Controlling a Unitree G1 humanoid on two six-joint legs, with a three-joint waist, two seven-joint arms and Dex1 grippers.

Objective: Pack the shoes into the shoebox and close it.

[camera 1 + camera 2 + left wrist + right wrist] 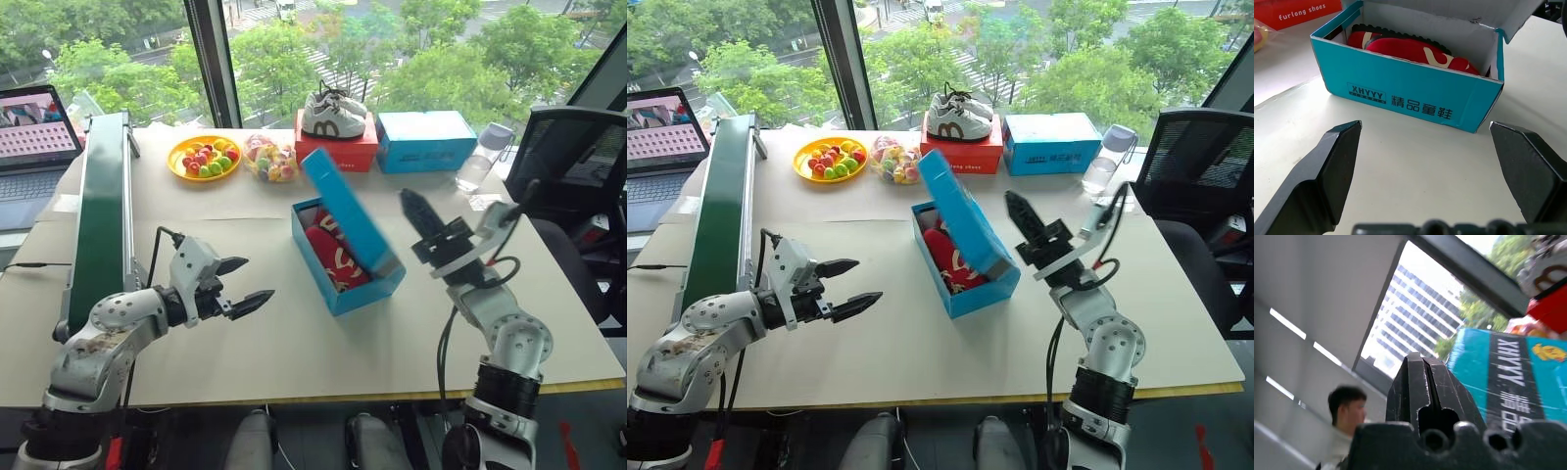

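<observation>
Shoebox [345,257] lengthwise away, shoes [331,253] along it

Bare table [245,343] lies open along the front edge on both sides of the shoebox [338,284], whose raised lid [348,215] blocks its right side, while a green conveyor [103,215] walls the left edge.
</observation>
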